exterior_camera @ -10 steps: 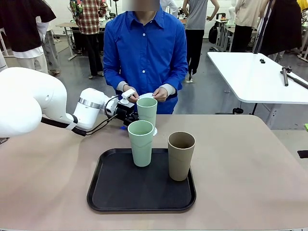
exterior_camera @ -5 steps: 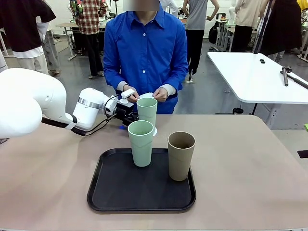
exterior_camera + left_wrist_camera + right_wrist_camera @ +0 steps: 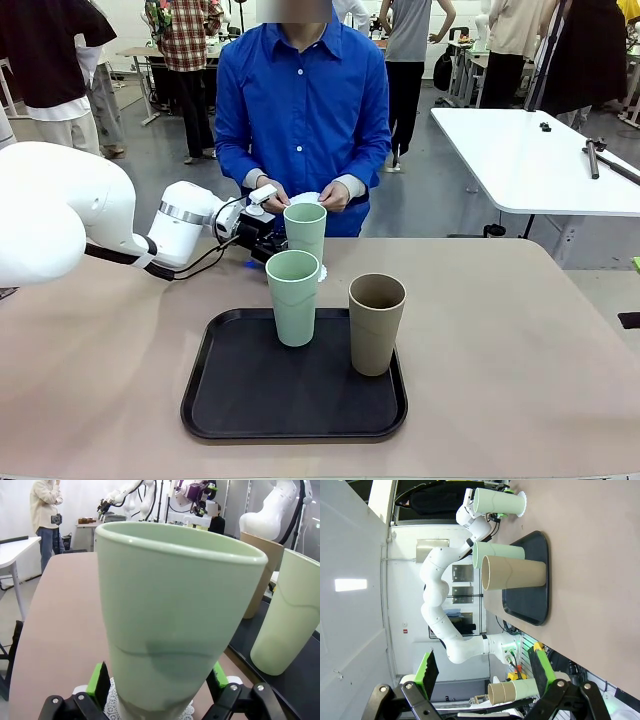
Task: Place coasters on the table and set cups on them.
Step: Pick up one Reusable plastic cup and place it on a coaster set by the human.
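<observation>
A pale mint cup [image 3: 305, 230] stands upright on a lacy white coaster [image 3: 319, 272] on the beige table [image 3: 520, 330], just beyond the tray. My left gripper [image 3: 266, 240] is open, with its jaws on either side of this cup's lower part. In the left wrist view the cup [image 3: 175, 615] rises between the green pads [image 3: 98, 680], and the coaster [image 3: 113, 702] peeks out under it. A second mint cup [image 3: 293, 297] and a brown cup [image 3: 377, 323] stand on the black tray [image 3: 240, 400]. The person holds more white coasters [image 3: 304, 198]. My right gripper [image 3: 484, 680] is open and holds nothing.
The person in a blue shirt [image 3: 300, 110] stands at the far edge, both hands close behind the placed cup. A white table [image 3: 530, 160] stands at the back right. Bare tabletop lies left and right of the tray.
My left arm has barely moved and is still at the cup on the coaster. The cups, the tray and the person's hands have stayed put.
</observation>
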Robot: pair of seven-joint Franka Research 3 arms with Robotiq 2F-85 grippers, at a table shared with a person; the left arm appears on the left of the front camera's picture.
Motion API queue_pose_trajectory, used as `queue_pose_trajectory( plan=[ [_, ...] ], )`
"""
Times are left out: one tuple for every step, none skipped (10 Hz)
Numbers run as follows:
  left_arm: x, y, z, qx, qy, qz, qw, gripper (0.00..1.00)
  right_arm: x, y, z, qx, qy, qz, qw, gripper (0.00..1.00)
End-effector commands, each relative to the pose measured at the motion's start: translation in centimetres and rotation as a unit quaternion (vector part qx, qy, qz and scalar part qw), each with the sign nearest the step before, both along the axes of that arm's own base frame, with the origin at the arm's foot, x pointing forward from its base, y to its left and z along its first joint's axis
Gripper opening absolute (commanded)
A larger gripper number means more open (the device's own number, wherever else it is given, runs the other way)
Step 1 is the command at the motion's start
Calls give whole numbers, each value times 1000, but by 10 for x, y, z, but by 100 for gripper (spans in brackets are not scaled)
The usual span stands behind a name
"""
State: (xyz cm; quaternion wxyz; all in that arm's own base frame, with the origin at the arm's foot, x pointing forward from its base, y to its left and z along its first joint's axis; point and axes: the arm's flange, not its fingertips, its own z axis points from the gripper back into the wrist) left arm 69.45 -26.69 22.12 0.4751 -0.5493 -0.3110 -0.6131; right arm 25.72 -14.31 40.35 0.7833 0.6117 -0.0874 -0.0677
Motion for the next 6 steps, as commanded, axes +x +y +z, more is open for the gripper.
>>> queue_pose_trajectory(
  plan=[
    [4,4,4,4,13,-9,1000,100,2,0,1,7,-1,-3,1000,100],
    [4,6,5,6,14,-11,1000,100,2,0,1,7,-1,-3,1000,100],
    [5,9,5,9,15,-12,1000,100,2,0,1,7,-1,-3,1000,100],
    [1,13,4,12,16,-9,1000,100,2,0,1,7,-1,-3,1000,100],
    [-2,21,5,19,15,-6,1000,100,2,0,1,7,-1,-3,1000,100],
    [-6,30,7,24,13,0,1000,100,2,0,1,7,-1,-3,1000,100]
  ],
)
